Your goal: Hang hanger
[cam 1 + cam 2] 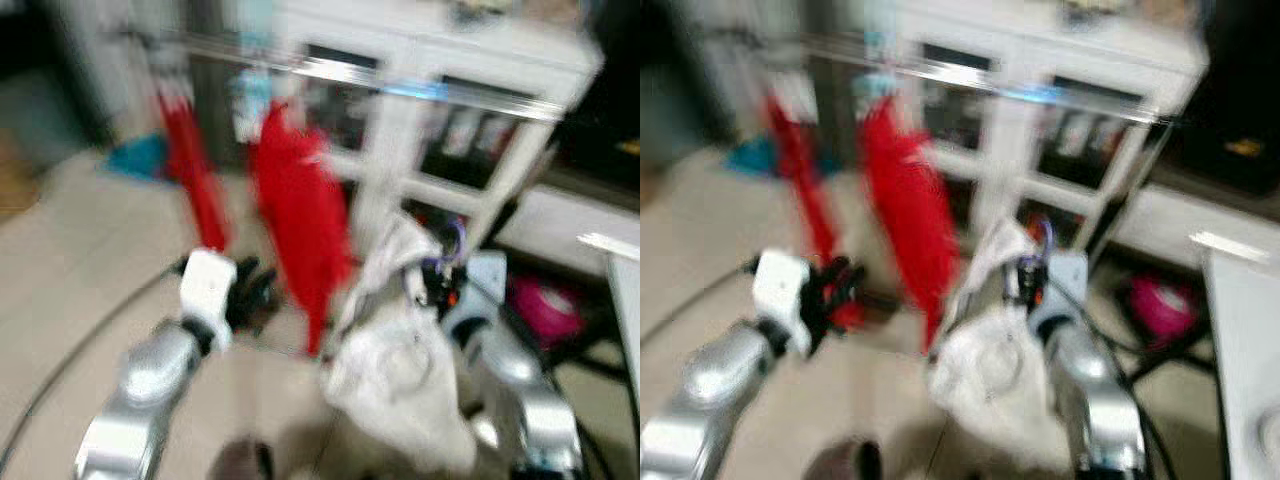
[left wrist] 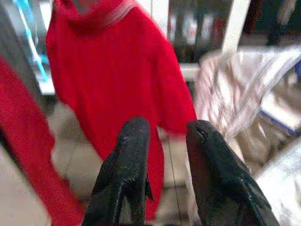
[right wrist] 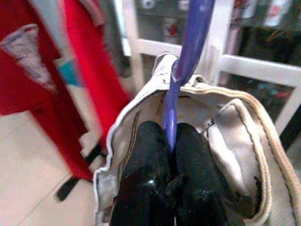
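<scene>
I am looking through blurred head cameras, so I am counting carefully. Farthest left I am seeing two red garments hanging from one silver rail (image 1: 400,85): a narrow red garment (image 1: 190,170) at the far left and a broader red sweater (image 1: 300,220) just beside it. Something teal (image 1: 135,155) is lying on the floor behind the narrow one.

My left gripper (image 1: 250,290) is hovering low in front of the red sweater, with nothing in it; from the left wrist camera I am seeing its two black fingers (image 2: 127,165) standing apart with a modest gap, and the sweater hanging beyond them.

Moving right, a single pale cream garment (image 1: 400,370) is dangling between my two arms, below the rail and not yet on it. My right gripper (image 3: 170,141) is pinching the purple hanger (image 3: 188,52) that carries this garment. The right wrist camera is showing me what the head views are only hinting at: the hanger's stem is rising straight up from between the closed fingers, with the garment's collar wrapped around it. In the head views the hanger is appearing only as a small purple loop above the wrist.

Behind everything a white cabinet (image 1: 520,170) with glass doors is standing. To its right something pink (image 1: 545,305) is sitting low on a dark frame, and at the far right a white surface edge (image 1: 625,290) is cutting in.
</scene>
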Available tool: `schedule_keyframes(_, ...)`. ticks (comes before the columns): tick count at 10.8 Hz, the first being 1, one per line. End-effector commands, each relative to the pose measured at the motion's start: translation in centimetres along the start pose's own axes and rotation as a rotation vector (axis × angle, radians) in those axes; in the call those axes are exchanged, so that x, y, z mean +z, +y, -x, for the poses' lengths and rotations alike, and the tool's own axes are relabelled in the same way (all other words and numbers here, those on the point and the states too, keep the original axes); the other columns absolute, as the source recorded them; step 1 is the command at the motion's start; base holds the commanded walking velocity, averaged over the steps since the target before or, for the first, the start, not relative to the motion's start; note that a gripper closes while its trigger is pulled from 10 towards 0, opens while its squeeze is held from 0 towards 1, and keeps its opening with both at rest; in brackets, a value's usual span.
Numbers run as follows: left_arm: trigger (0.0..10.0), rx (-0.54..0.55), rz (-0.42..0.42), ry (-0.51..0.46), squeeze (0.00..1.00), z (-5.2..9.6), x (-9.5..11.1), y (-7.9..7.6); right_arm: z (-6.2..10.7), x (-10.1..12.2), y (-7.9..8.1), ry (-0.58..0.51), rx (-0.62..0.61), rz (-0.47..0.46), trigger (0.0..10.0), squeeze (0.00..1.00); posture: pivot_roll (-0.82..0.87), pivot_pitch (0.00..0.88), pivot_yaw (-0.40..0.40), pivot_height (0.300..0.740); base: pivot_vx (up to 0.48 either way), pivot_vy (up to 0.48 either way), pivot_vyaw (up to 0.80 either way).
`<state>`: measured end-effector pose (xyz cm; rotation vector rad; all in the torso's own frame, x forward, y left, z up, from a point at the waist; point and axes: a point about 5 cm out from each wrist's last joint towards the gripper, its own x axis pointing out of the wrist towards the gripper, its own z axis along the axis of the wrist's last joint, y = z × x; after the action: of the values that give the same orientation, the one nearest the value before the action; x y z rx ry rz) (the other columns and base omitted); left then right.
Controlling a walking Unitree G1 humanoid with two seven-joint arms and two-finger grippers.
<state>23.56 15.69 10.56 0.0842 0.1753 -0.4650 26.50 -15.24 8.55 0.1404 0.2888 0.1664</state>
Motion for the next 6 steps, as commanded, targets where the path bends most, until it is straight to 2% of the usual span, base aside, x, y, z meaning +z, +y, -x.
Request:
schedule_keyframes(1,10.0,0.001,-0.029,-0.042,0.0,-0.38,1.3,0.24,0.03,1.64,0.17,-0.063,0.015,0.011,0.0,0.0,0.03,0.004,-0.066,0.74,-0.292,0.0,0.0)
schedule_keyframes(3,10.0,0.006,-0.016,-0.046,0.0,-0.09,1.28,0.17,0.32,1.74,0.28,-0.056,0.027,0.012,0.0,0.0,0.04,0.005,-0.078,0.74,-0.287,0.0,0.0)
schedule_keyframes(6,10.0,-0.01,0.001,-0.051,0.0,0.27,1.53,0.01,0.24,1.78,0.83,-0.051,0.046,-0.004,0.0,0.0,0.05,0.02,-0.078,0.74,0.0,0.0,0.0)
